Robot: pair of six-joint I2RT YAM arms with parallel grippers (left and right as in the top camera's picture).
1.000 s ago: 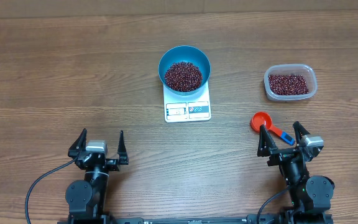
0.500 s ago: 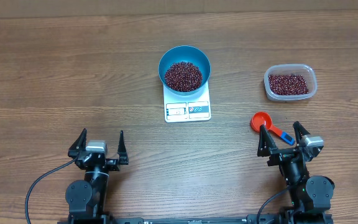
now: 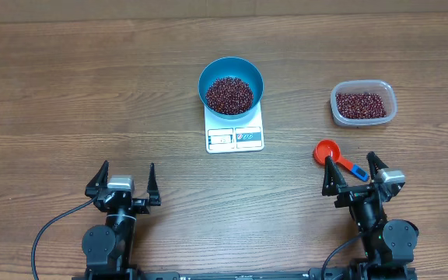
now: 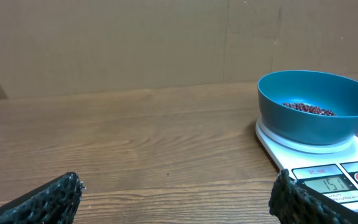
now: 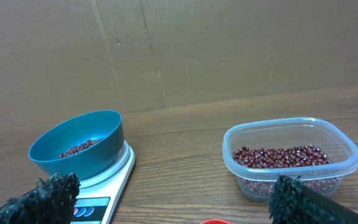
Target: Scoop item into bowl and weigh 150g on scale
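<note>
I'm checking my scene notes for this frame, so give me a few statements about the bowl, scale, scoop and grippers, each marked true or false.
1. The bowl sits on the scale. True.
2. The bowl is empty. False: it holds beans.
3. The red scoop lies inside the clear tub. False: it lies on the table, outside the clear tub, by the right gripper.
4. The left gripper and the right gripper are both open. True.
</note>
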